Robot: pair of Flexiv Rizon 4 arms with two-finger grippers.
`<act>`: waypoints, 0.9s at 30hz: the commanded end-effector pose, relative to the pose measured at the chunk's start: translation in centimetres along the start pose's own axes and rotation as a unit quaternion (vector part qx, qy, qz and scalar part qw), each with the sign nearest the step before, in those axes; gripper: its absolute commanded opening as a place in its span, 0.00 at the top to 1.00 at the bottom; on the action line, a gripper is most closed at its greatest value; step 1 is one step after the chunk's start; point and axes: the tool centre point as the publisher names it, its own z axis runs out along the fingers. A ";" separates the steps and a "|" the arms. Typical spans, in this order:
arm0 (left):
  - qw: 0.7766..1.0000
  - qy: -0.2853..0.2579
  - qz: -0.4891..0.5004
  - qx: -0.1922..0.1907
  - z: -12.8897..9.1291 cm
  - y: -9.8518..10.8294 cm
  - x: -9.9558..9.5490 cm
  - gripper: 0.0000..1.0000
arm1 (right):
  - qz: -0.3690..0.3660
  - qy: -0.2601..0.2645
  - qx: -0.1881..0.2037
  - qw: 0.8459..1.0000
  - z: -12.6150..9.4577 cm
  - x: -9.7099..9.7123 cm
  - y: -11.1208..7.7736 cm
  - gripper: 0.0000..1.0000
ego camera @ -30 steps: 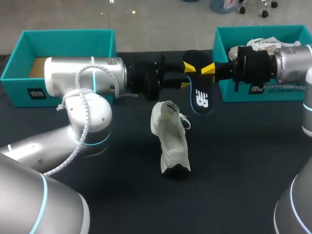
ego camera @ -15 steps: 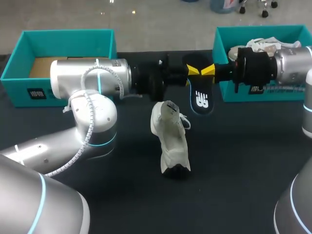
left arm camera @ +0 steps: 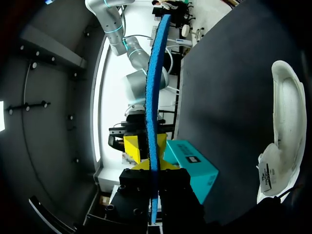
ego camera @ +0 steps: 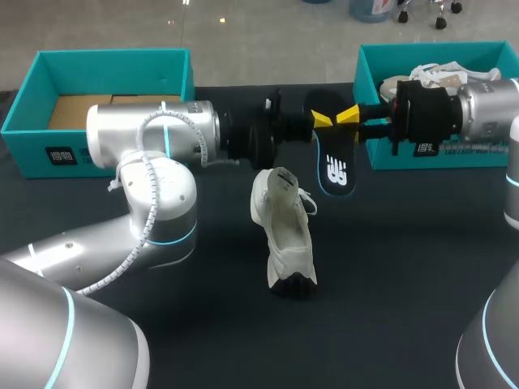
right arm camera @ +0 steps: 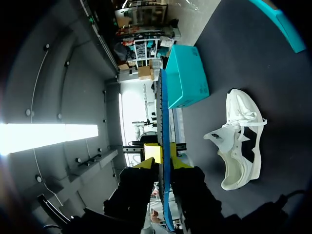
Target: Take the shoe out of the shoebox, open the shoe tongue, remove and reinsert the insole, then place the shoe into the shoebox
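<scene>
- Insole (ego camera: 334, 162): black top, blue underside. Held off the table (ego camera: 405, 267) at far centre, just beyond and right of the shoe (ego camera: 284, 223).
- L gripper (ego camera: 320, 121): clamped on insole's far end, coming from the left.
- R gripper (ego camera: 347, 116): opening around same end from the right, yellow tips nearly meeting L's.
- Handling (est.): light, thin foam, floppy, and likely droops at the free end. Pinch flat faces w/ modest squeeze.
- Shoe: white, lying mid-table. Prob. light, w/ soft upper.
- Shoeboxes: teal, far left (ego camera: 105, 61) and far right (ego camera: 389, 154).
</scene>
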 end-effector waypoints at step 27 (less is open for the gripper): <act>0.999 0.018 -0.015 0.037 -2.3 -0.8 0.7 1.00 | -0.040 -0.095 -0.061 0.993 -5.4 -2.2 -0.6 0.00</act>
